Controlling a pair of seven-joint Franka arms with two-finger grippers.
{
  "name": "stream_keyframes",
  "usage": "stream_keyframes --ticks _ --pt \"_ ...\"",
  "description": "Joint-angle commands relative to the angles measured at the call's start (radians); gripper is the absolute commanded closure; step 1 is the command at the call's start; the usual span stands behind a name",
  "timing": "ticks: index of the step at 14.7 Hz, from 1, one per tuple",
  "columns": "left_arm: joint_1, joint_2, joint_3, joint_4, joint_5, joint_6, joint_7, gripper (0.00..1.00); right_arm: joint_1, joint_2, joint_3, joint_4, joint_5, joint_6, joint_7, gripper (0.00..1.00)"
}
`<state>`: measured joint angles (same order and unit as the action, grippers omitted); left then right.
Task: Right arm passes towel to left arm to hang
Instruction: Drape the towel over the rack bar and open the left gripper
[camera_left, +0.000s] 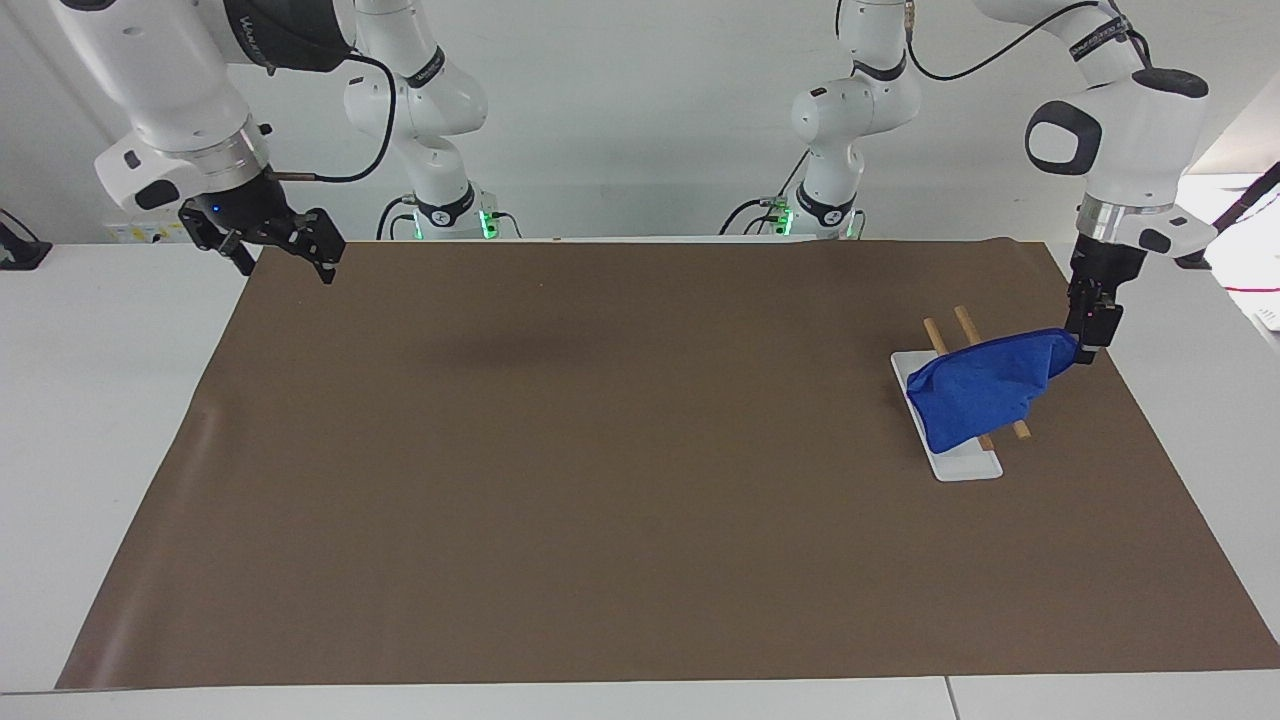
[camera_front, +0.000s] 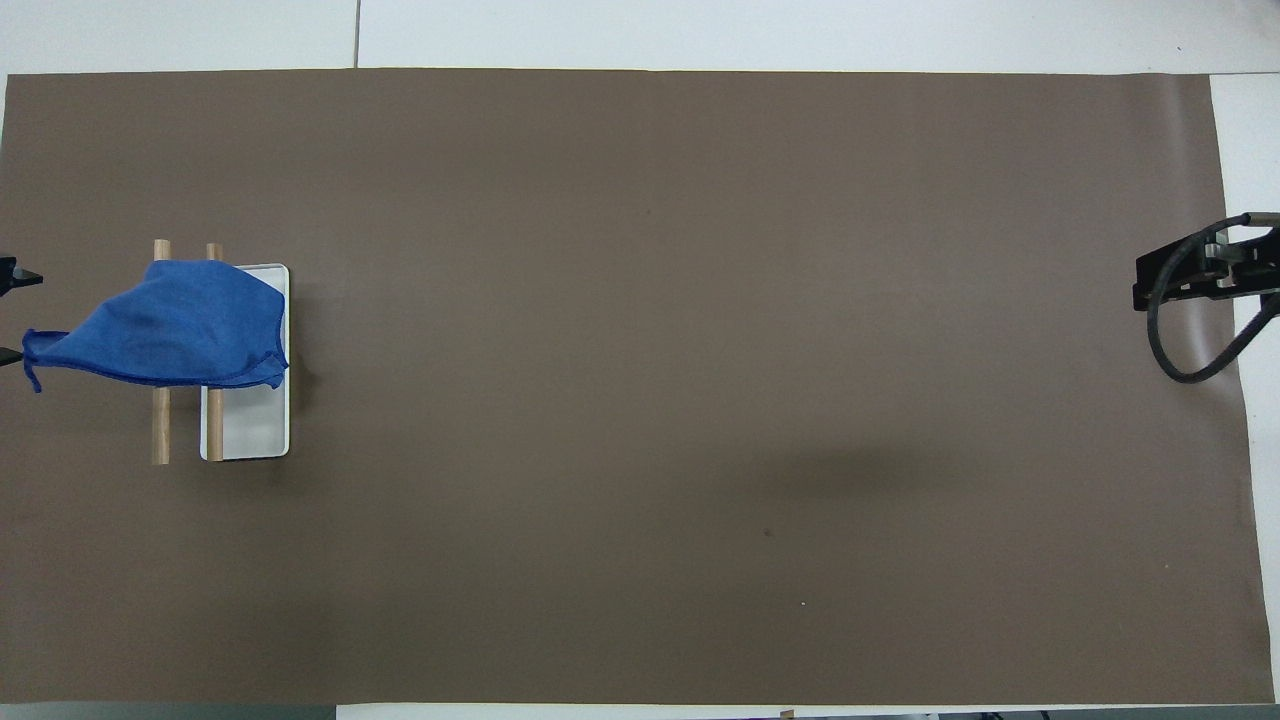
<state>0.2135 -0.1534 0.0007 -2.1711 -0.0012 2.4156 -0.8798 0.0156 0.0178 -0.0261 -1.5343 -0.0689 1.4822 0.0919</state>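
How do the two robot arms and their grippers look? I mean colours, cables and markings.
Both arms are white and jointed, with black joint caps, silver wrist rings and black cables. The right gripper is black with two fingers and a small blue light. The left gripper is black and slim, without such a light.

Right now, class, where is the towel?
The towel is draped over the rack at the left arm's end of the table, beside the left pincer.

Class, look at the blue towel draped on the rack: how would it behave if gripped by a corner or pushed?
Likely floppy: the towel sags in folds over the wooden rods rather than holding a shape. Probably light: the rack's white base sits flat under it. Pushed, it would likely bunch or slide off the smooth rods.
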Motion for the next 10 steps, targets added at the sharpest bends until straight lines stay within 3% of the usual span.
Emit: stream_keyframes --ticks 1,10 --pt "-0.016 0.06 -0.002 0.14 0.018 -0.085 0.031 0.0 -0.017 -0.028 0.006 -0.04 -0.005 0.021 -0.008 0.0" --pt "-0.18 0.124 -0.002 0.352 0.017 -0.358 0.49 0.0 -0.017 -0.028 0.008 -0.04 -0.003 0.036 -0.008 0.0"
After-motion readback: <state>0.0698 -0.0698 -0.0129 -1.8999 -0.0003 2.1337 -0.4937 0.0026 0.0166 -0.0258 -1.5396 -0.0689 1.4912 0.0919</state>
